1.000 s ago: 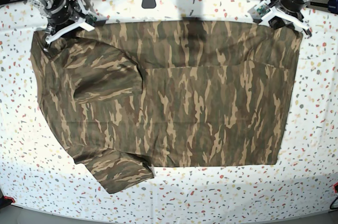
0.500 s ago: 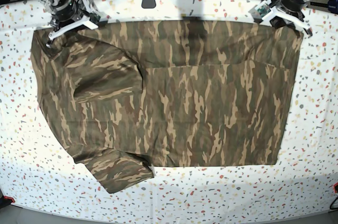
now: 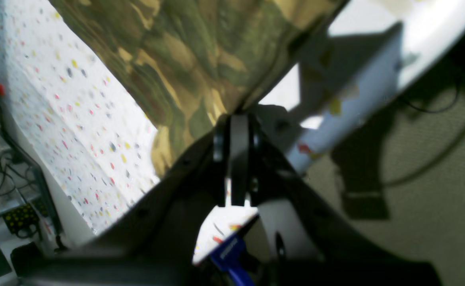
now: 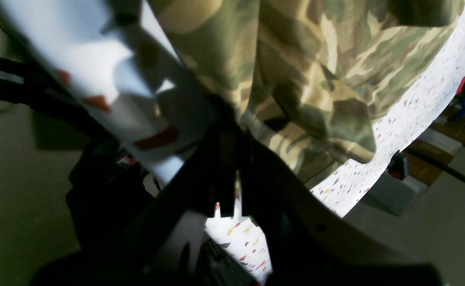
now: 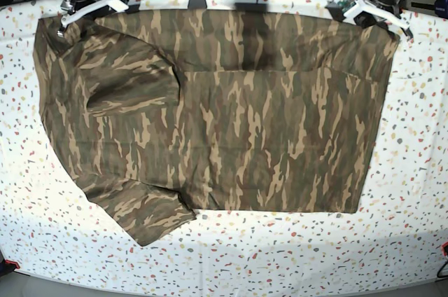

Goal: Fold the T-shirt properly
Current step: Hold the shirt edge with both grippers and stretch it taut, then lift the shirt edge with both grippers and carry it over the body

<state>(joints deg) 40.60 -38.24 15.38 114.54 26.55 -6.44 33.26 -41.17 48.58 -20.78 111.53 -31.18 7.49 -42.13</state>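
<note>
The T-shirt (image 5: 217, 108) lay spread over most of the counter (image 5: 392, 241), its camouflage cloth mostly flat, with one sleeve folded inward over the body on the base view's left and the other sleeve jutting out at the lower left corner toward the near edge. A faint horizontal crease ran across the upper middle of the cloth. Its far edge reached up to the back rim of the counter, stretched between the two arms. At the far corner on the base view's right, the left claw (image 3: 234, 119) was pressed together on the shirt's edge, and in the left wrist view the cloth rose taut from between its dark fingers (image 3: 238, 159). At the far corner on the base view's left, the right claw (image 4: 226, 131) was likewise pinching the T-shirt, the cloth bunching into loose folds just beyond its tips in the right wrist view. The speckled white counter showed bare around the shirt on the near side and both ends. Cables (image 3: 447, 159) trailed over the floor behind the counter.
</note>
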